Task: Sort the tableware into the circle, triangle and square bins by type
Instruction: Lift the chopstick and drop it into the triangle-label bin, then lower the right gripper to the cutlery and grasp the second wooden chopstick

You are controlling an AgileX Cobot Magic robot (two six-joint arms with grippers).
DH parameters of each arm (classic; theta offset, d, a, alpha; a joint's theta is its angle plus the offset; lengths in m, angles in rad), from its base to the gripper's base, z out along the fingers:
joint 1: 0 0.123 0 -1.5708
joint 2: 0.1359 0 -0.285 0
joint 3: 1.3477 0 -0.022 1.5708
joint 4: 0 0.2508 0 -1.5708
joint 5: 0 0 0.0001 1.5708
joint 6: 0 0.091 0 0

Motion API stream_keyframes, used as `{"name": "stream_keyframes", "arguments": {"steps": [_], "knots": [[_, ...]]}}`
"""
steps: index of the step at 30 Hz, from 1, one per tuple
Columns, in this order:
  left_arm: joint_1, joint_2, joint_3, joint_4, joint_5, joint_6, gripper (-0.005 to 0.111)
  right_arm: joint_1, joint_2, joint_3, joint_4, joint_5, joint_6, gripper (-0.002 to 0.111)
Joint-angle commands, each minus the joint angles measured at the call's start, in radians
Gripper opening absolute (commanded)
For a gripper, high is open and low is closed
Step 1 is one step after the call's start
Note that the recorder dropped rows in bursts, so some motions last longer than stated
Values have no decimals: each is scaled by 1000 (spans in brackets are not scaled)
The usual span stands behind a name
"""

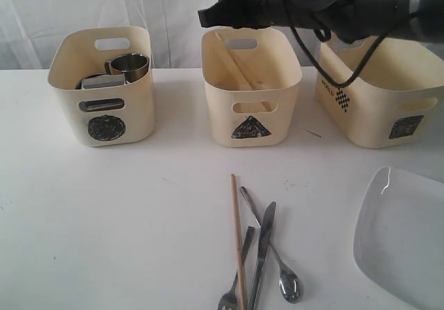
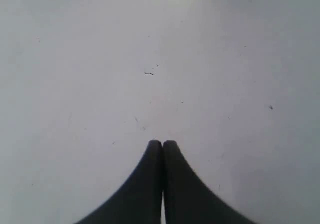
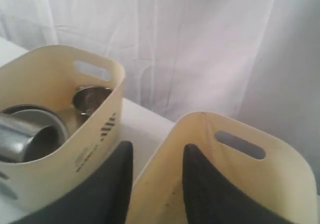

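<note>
Our right gripper (image 3: 157,146) hangs released and empty over the triangle bin (image 1: 253,91), where a chopstick (image 1: 239,67) leans inside. Steel mugs (image 1: 130,66) sit in the circle bin (image 1: 69,81) at the bench's (image 1: 104,220) back left; the square bin (image 1: 374,116) stands back right. The other chopstick (image 1: 238,240), fork (image 1: 236,286), knife (image 1: 263,247) and spoon (image 1: 277,261) lie overlapping at the front edge, with the white plate (image 1: 402,234) at the front right corner. Our left gripper (image 2: 162,143) is clenched over the bench.

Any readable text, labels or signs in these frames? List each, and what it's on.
No word is legible.
Circle sign: front of the left bin.
Triangle sign: front of the middle bin.
Square sign: front of the right bin.
Dark print with a checkered mark: right bin's side, too blurred to read.
Printed lettering on the left bin's side, right wrist view: also blurred.
</note>
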Motion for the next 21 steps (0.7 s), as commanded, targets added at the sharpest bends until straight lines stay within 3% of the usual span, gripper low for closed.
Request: {"name": "stream_keyframes", "arguments": {"steps": [1, 8, 13, 21], "knots": [[2, -4, 9, -3, 16, -2, 0, 1, -91, -5, 5, 231, 5, 33], [2, -4, 9, -3, 16, -2, 0, 1, -111, -5, 5, 587, 72, 24], [2, -4, 9, -3, 16, -2, 0, 1, -100, 2, 2, 866, 100, 1], [2, -4, 9, -3, 16, -2, 0, 84, -100, 107, -138, 807, 320, 0]]}}
